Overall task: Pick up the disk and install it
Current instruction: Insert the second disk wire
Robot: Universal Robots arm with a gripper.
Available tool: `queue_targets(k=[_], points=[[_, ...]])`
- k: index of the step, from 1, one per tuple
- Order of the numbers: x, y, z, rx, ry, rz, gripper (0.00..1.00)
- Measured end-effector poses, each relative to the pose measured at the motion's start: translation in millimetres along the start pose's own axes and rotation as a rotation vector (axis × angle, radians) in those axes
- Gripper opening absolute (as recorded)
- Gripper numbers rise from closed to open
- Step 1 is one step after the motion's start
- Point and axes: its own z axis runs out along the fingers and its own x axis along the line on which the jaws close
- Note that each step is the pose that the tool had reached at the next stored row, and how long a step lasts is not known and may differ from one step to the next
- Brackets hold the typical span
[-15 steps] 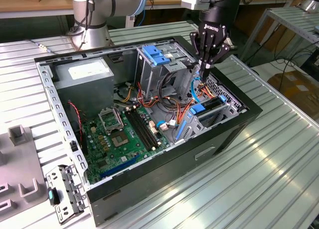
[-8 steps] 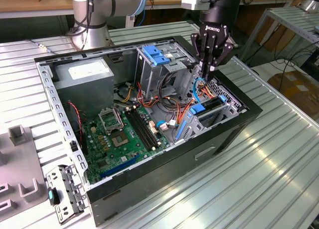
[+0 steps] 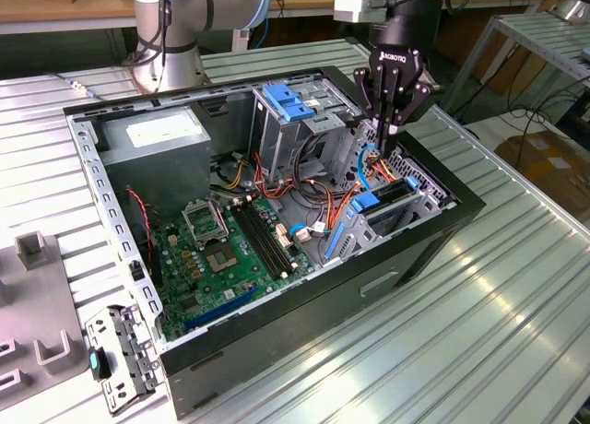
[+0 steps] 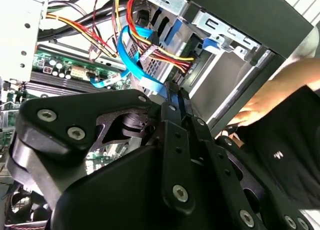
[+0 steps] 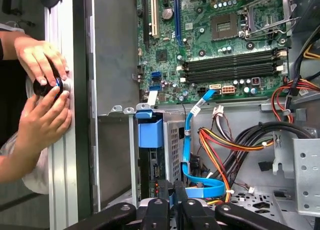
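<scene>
Two hands [image 5: 42,90] in first wrist view, gripping knob [image 5: 47,85]

I see the disk [image 3: 380,203] standing on edge inside a metal bay at the lower front corner of the open computer case. Its blue plastic bracket [image 5: 150,131] faces outward, with the dark body running down behind it between the bay's walls [image 5: 150,170].

Green motherboard [image 3: 230,249], grey power supply [image 3: 157,134].
</scene>
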Motion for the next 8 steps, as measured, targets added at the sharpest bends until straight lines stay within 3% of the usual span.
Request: queue_targets(k=[2, 3, 6, 7, 8], points=[[1.7, 2.7, 2.3, 0.0086, -0.0024, 0.004, 0.16], [3.2, 7.8, 4.3, 0.0113, -0.0071, 0.005, 0.16], [8.8, 12.4, 9.1, 0.0152, -0.0158, 0.006, 0.16], [12.1, 12.1, 11.4, 0.0164, -0.0203, 0.006, 0.16], [18.5, 11.7, 15.0, 0.0176, -0.0312, 0.007, 0.16]])
